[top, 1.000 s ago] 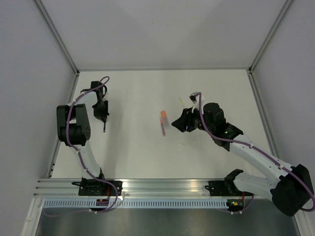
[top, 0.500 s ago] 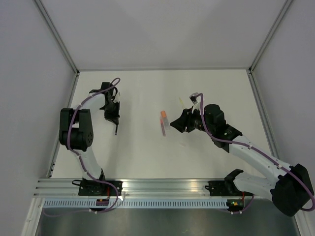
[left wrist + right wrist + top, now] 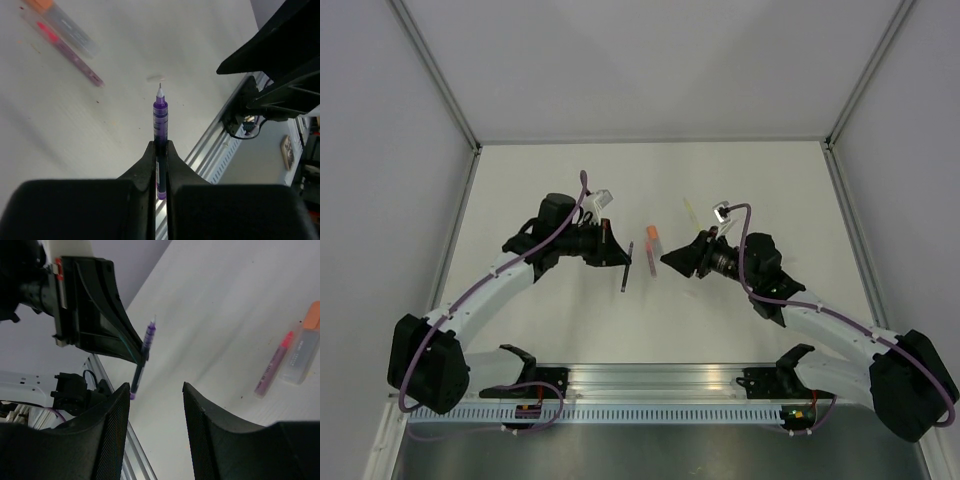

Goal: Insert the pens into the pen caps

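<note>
Above the table (image 3: 740, 180), in the top view, take the orange-ended cap (image 3: 651, 234) as your mark. Your left gripper (image 3: 620, 252) sits just left of it, clamped on the purple pen (image 3: 627, 268). The pen reads dark from here and runs toward the near edge, apart from the cap. Your right gripper (image 3: 667, 258) is just right of the cap and slightly nearer to you. The pink-tipped pen (image 3: 650, 262) lies alongside the cap, and the yellow pen (image 3: 690, 208) lies beyond the cap, to its right.

From the left wrist, you see both fingers (image 3: 142, 162) pressed tight on the purple pen (image 3: 160, 122), its fine tip pointing out over bare table. The cap (image 3: 62, 22) and the pink-tipped pen (image 3: 70, 52) lie side by side at the upper left, blurred and well apart from that tip.

From the right wrist, your right gripper (image 3: 156, 390) stands wide with nothing between its fingers. Well left of the cap (image 3: 302, 347), the left gripper (image 3: 95, 310) holds the purple pen (image 3: 144, 352) at a tilt. The pink-tipped pen (image 3: 274, 365) lies just beside the cap.
</note>
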{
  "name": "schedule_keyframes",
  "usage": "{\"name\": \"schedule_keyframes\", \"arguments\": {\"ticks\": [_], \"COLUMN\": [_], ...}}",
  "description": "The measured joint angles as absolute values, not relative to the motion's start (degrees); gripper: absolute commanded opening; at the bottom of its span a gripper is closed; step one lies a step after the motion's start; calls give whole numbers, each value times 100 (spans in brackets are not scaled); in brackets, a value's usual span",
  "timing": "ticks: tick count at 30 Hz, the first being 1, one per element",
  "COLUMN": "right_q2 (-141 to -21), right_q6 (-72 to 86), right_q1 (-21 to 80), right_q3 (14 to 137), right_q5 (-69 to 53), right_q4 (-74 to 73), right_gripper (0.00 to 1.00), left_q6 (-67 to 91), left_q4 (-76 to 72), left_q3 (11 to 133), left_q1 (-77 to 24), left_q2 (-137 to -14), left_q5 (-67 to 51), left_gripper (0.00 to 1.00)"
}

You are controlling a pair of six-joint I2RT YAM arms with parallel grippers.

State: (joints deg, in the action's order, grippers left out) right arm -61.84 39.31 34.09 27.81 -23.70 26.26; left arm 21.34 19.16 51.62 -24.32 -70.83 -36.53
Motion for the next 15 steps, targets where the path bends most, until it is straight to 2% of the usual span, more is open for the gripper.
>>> {"name": "schedule_keyframes", "arguments": {"ticks": [5, 15], "right_q2": [-5937, -6084], "right_q6": [4185, 4178], "right_q1": [3553, 3892], "right_q3": [2615, 2615], "right_q5": [-2316, -1929], "right_q4": [3177, 3371], "right_gripper": [52, 49], "left_q6": [2552, 2923], "left_q4": [1175, 196], "left_q3": [4558, 4486], "left_q1": [-2762, -3474], "left_q2": [-7037, -7032], "left_q5": [-3909, -3979], "left_gripper": [2, 2]}}
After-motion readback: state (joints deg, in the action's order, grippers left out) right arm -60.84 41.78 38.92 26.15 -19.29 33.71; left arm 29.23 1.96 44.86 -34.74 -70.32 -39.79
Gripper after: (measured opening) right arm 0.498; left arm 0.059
